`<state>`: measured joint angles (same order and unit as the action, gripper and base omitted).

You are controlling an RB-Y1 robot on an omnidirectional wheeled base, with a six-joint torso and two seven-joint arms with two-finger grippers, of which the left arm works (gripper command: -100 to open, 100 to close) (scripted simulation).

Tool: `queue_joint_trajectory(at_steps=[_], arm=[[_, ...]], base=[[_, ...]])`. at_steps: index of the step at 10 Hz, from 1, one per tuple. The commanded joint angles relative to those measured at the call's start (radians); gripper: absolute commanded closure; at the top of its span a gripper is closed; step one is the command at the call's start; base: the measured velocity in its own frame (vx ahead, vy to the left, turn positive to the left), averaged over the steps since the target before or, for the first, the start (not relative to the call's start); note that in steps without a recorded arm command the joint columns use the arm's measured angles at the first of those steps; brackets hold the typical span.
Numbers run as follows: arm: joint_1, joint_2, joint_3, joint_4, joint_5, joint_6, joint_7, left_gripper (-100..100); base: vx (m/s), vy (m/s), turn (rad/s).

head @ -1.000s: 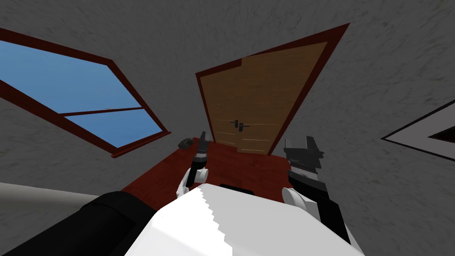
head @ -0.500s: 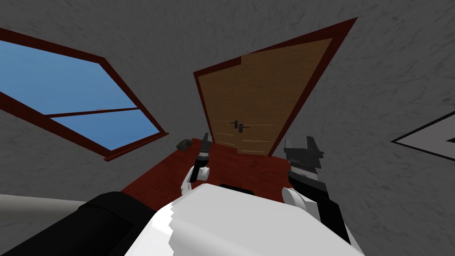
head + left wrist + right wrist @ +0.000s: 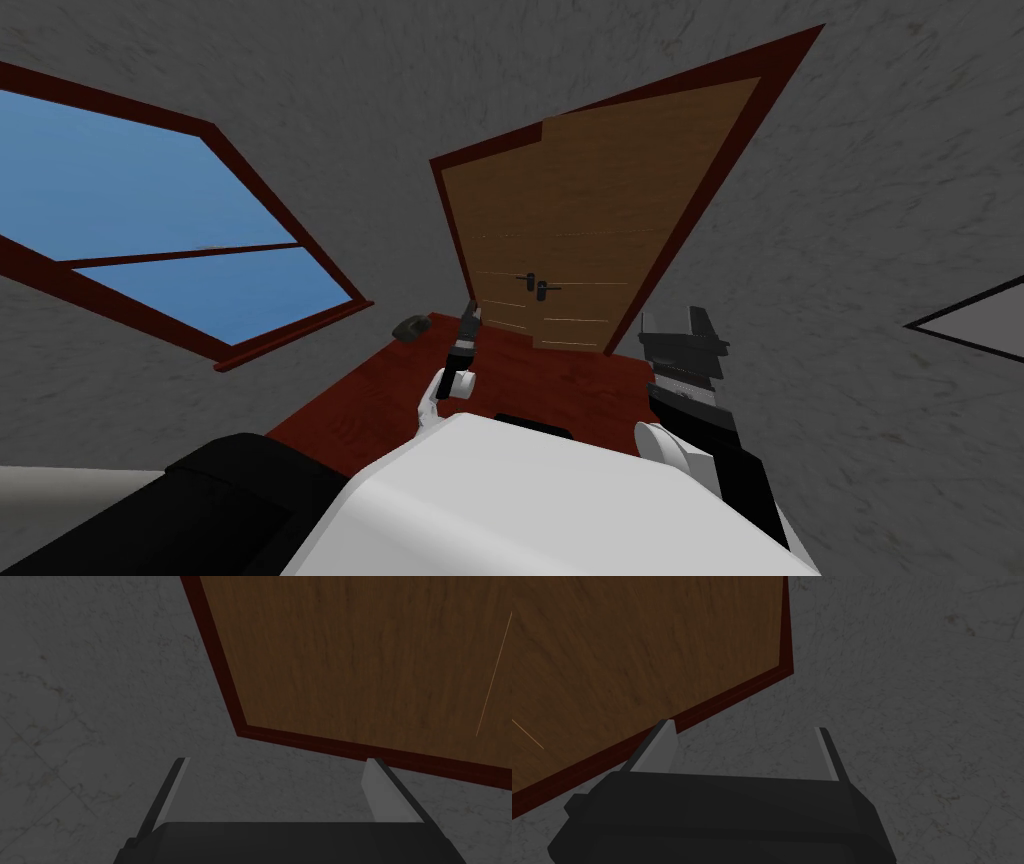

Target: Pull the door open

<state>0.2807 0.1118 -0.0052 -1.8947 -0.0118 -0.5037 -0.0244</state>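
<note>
**Both tools open, short of the door**

We face the brown wooden door, shut in its dark red frame across the red-brown floor. Two dark handles sit side by side at its middle seam. Left tool and right tool point toward the door, fingers spread wide, gripping nothing, clear of the handles. A blue window sits on our left.
</note>
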Motion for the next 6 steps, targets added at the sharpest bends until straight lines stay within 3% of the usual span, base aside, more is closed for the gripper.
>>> queue_joint_trajectory(at_steps=[1, 6], arm=[[-0.027, 0.006, 0.0, 0.05, 0.003, 0.001, 0.007, -100], [-0.119, 0.026, 0.005, 0.202, 0.014, 0.005, 0.032, -100]], base=[[0.114, -0.005, -0.015], [0.101, 0.001, -0.019]])
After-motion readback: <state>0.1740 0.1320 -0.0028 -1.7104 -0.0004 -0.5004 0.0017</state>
